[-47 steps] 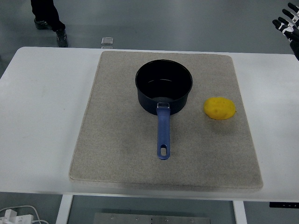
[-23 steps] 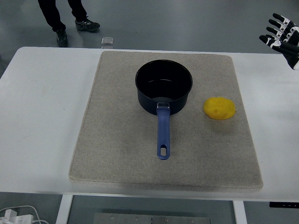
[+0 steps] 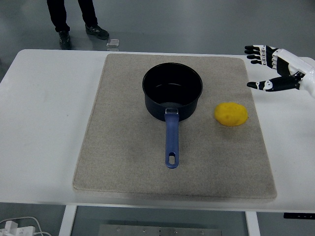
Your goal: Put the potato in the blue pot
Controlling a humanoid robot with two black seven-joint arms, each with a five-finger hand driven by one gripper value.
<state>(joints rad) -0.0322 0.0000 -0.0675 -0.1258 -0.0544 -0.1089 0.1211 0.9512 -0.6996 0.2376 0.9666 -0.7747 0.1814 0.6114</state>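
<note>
right hand (image 3: 273, 69) in from right edge, over far right of desk (image 3: 44, 113), fingers spread, thumb apart from the rest, holding nothing. left arm out of view, so only the right can act; nearer by default.

potato (image 3: 231, 113) on right part of grey mat (image 3: 128, 162), just beside pot (image 3: 173, 91) on its right, not touching. long axis roughly left-right, slightly tilted. lies down-left of hand, i.e. nearer the robot and toward the desk's middle; near but clearly apart, no contact. probably calls for a reach down and inward, then a lift left over the rim.

pot upright at mid-mat, dark inside, looks empty, blue handle (image 3: 171, 141) pointing toward near edge. handle away from potato side, so likely no obstacle.

task judged not started: potato untouched, still outside pot.

hard to tell: right wrist and arm cut off by frame edge; hand height above desk unclear; palm side partly hidden. person's legs (image 3: 74, 17) at top, torso cut off. small light object (image 3: 113, 43) on floor beyond desk, unidentifiable. cables (image 3: 17, 227) at bottom left, partly cut.
</note>
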